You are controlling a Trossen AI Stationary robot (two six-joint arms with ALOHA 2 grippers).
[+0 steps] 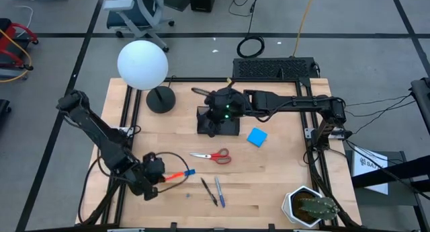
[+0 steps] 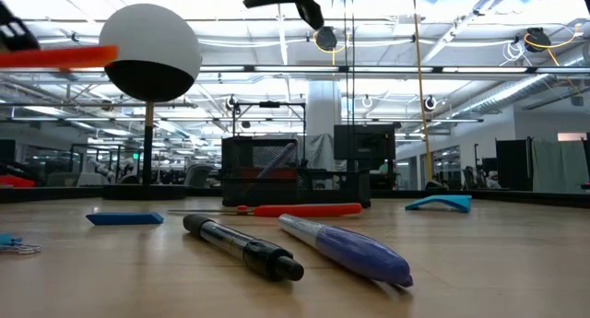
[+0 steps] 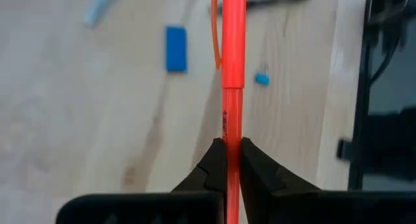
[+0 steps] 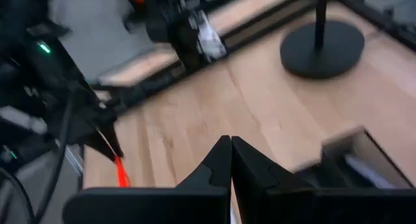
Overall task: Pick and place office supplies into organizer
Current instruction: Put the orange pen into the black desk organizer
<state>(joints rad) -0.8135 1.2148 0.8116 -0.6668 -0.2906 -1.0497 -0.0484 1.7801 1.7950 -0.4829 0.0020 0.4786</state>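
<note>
High view: orange pen [image 1: 176, 175] clamped in left gripper [image 1: 159, 178]
Organizer [image 1: 218, 122] well up-right, under shut, empty right gripper [image 1: 216, 123]; pen axis pointing rightward

High view: high up, angled down on the whole table [image 1: 269, 185]. Low view: at tabletop height, level, close behind a black pen [image 2: 241, 248] and blue pen [image 2: 348, 249]. Left wrist view: close along an orange pen [image 3: 233, 68]. Right wrist view: facing the lamp base [image 4: 322, 49], also visible from high up.
</note>
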